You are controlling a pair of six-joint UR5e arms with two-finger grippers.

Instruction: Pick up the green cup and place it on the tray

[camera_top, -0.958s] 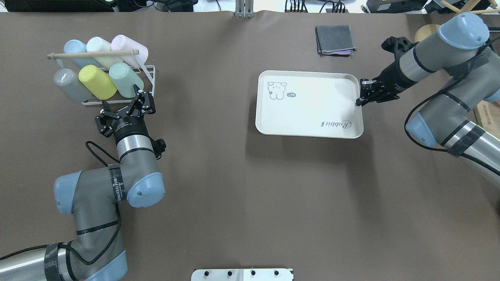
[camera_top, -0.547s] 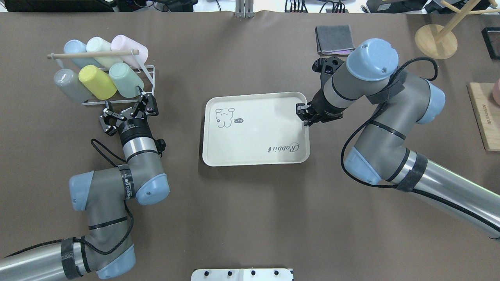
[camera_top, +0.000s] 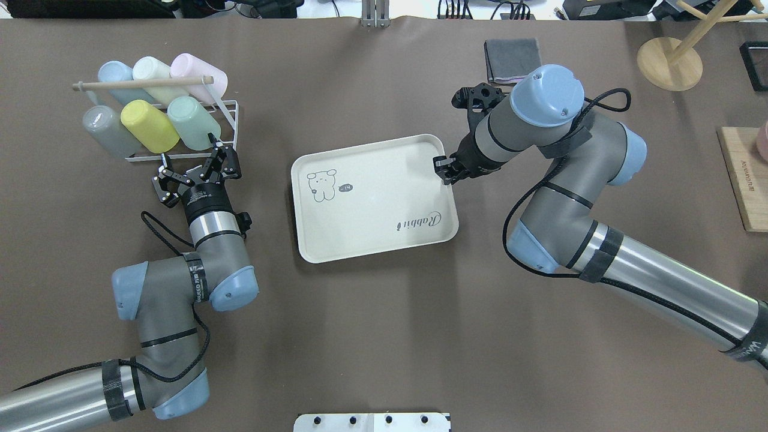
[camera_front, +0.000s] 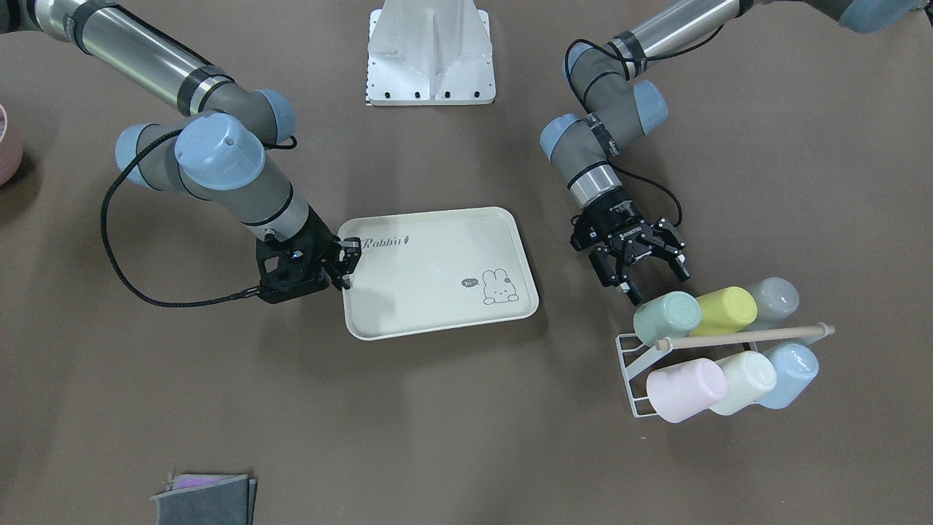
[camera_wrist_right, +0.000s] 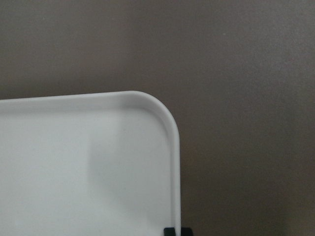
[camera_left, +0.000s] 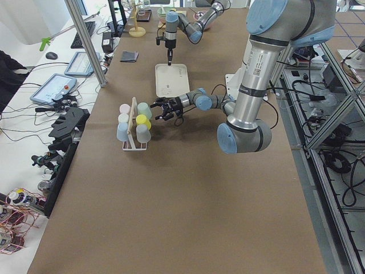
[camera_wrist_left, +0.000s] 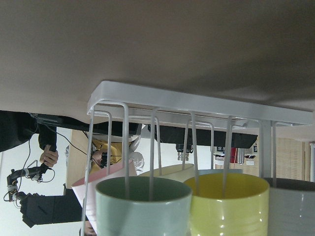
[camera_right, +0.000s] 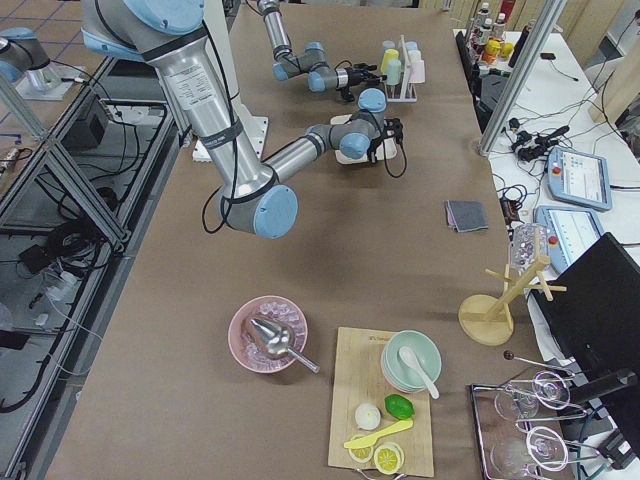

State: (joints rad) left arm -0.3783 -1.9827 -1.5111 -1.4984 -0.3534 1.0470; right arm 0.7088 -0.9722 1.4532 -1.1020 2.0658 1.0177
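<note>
The green cup (camera_top: 193,123) hangs upside down in the front row of a white wire rack (camera_top: 231,117), next to a yellow-green cup (camera_top: 150,126). It also shows in the front view (camera_front: 667,318) and the left wrist view (camera_wrist_left: 142,206). My left gripper (camera_top: 189,154) is open and empty, just short of the rack, pointing at the green cup. The cream tray (camera_top: 378,198) with the bunny drawing lies mid-table, slightly rotated. My right gripper (camera_top: 441,168) is shut on the tray's right rim near the far corner (camera_wrist_right: 167,128).
The rack holds several cups under a wooden rod (camera_top: 141,83). A folded grey cloth (camera_top: 515,60) lies at the back. A wooden stand (camera_top: 669,63) and a cutting board (camera_top: 747,180) are at the far right. A white mounting plate (camera_top: 372,422) sits at the near edge.
My right arm has dragged the tray leftward toward the rack and turned it a little. My left gripper has come down slightly by the rack and stays open.
</note>
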